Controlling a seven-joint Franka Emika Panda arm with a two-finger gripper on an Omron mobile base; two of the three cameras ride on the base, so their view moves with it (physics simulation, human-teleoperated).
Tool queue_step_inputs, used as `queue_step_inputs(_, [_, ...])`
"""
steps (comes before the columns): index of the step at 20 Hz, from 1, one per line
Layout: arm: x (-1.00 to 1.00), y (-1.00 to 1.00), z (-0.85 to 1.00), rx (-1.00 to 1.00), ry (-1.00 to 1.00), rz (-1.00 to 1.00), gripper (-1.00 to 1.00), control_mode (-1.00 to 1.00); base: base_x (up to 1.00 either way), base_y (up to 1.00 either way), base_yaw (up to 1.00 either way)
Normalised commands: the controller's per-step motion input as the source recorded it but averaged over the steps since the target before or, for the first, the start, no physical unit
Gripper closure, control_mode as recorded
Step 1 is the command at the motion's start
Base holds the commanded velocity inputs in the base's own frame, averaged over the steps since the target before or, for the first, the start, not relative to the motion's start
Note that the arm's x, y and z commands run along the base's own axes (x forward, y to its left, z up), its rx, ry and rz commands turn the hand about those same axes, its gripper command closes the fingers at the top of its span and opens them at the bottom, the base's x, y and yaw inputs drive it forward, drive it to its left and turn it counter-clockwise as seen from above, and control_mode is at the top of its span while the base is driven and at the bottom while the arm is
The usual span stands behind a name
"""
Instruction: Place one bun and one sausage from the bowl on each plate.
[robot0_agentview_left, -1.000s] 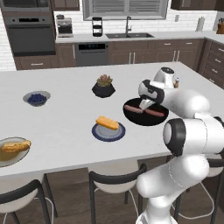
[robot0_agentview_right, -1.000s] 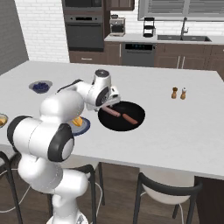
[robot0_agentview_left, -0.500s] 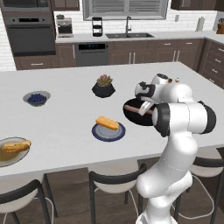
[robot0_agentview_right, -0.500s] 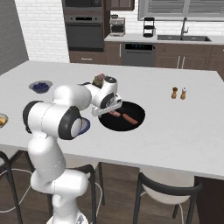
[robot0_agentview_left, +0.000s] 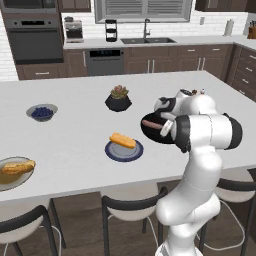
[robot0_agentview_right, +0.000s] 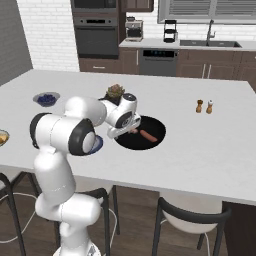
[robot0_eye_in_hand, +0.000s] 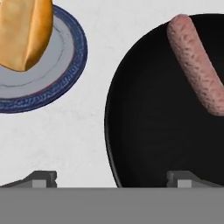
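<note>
Here the open claw (robot0_eye_in_hand: 111, 178) straddles the bowl (robot0_eye_in_hand: 144, 131) rim.

We note a glossy white arm (robot0_agentview_left: 200, 165) built from rounded, tubular segments, with dark grey to black rings at each joint. The gripper (robot0_eye_in_hand: 111, 178) carries two small dark grey finger tips (robot0_eye_in_hand: 41, 178), each with a lighter square pad.
</note>
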Motion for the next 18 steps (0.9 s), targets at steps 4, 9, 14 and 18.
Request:
queue_step_inputs(4, [0.24, 0.00, 0.50, 0.00, -0.01, 0.00, -1.00, -1.00, 0.00, 0.00, 0.00])
queue_step_inputs(9, [0.63, 0.02, -0.03, 0.00, 0.02, 0.00, -1.00, -1.00, 0.00, 0.00, 0.00])
queue_step_inputs(14, [0.36, 0.02, -0.12, 0.00, 0.02, 0.00, -1.00, -1.00, 0.00, 0.00, 0.00])
queue_step_inputs(18, [0.14, 0.01, -0.17, 0.00, 0.00, 0.00, -1.00, -1.00, 0.00, 0.00, 0.00])
